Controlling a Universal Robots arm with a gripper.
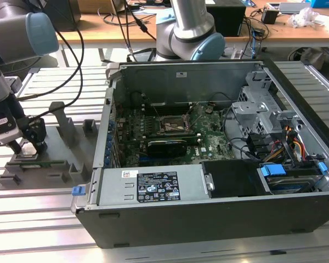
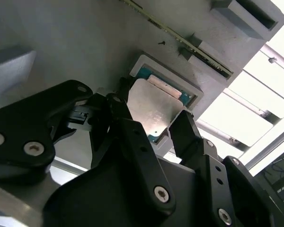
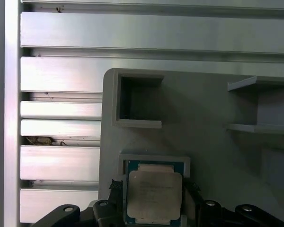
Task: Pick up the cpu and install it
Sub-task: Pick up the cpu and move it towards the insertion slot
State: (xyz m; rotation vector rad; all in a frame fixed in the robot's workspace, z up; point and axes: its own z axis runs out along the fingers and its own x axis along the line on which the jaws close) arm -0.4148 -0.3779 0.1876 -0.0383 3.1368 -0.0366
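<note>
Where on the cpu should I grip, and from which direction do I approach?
I'd pinch the cpu by two opposite thin edges, coming straight down onto its top. It lies flat in the shallow square pocket of the grey holder, so only the metal top and narrow sides are offered.

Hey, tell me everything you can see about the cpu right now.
The cpu is a small, flat, square chip with a dull silvery-grey metal lid, faint markings and a thin green rim. It lies over a square raised-frame pocket in the grey plastic holder. In the second wrist view it looks slightly tilted against that pocket. The claw has a black finger against each of two opposite sides.
</note>
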